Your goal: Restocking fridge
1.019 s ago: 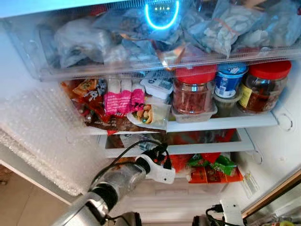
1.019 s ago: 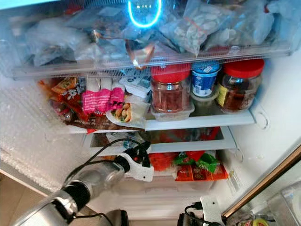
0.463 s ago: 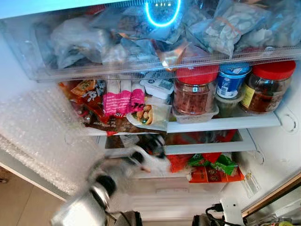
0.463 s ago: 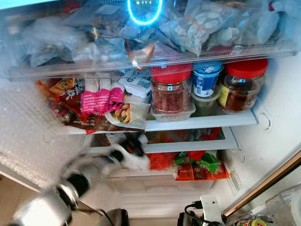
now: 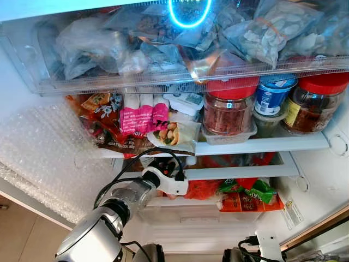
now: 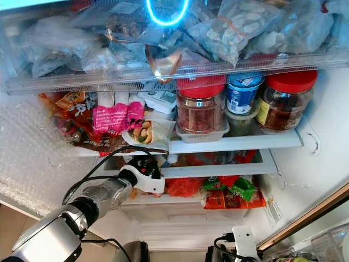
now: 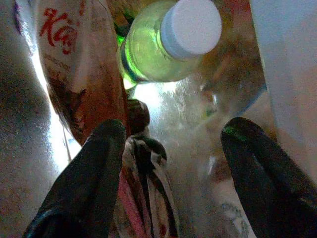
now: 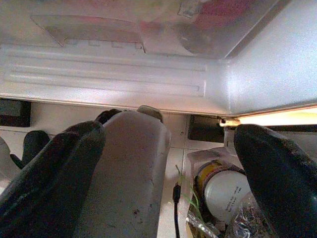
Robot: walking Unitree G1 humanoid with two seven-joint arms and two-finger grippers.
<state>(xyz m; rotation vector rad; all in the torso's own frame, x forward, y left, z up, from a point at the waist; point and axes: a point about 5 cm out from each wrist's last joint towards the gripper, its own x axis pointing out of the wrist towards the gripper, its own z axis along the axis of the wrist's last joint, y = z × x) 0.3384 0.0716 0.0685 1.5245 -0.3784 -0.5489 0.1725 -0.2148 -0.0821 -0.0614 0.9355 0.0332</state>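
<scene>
Up close, the open fridge (image 5: 327, 180) stood crammed: a clear drawer (image 5: 163, 82) of frosted bags on top, a white shelf (image 5: 256, 146) below carrying red-lidded jars (image 5: 228, 112) and snack packets (image 5: 143, 117). Bubble wrap (image 5: 43, 158) lined its left wall. The left gripper (image 7: 171, 148) reached under that shelf, fingers spread and empty, pointing at a green bottle (image 7: 158, 44) with a white cap. The right gripper (image 8: 168, 163) hung low with fingers apart, beside a grey part of the robot's own body.
</scene>
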